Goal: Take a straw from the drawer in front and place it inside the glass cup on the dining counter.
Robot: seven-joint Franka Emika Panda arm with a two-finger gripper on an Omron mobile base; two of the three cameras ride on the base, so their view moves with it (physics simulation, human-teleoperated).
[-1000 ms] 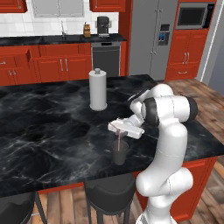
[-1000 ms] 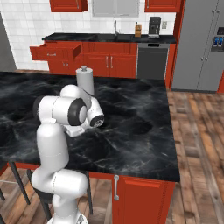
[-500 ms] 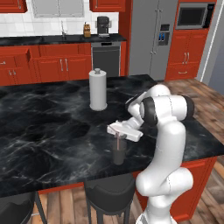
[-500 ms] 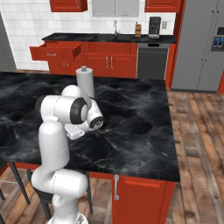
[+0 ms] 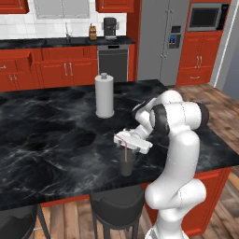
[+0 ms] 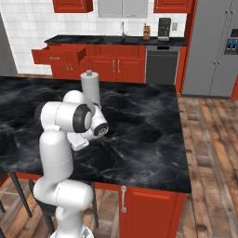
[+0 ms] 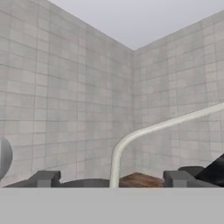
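The fingers (image 7: 112,179) are still open, as they were a moment ago: they have not yet closed on the straw (image 5: 124,150) and stand wide, one dark tip at each side, with the straw rising free between them and touching neither. Its bent top curves off to one side in the hand view. The arm itself has hardly shifted and the hand still hangs just over the glass cup (image 5: 126,165). The straw stands upright inside that dark cup, its lower part down in the glass and its pale top poking out under the hand. The cup sits near the front edge of the black marble desk (image 5: 56,140), above a dark round stool (image 5: 116,205). Farther back on the same desk, well apart from the cup, stands a tall white paper-towel roll (image 5: 104,95). Against the far wall, the red drawer (image 6: 58,53) is pulled out from the cabinets.
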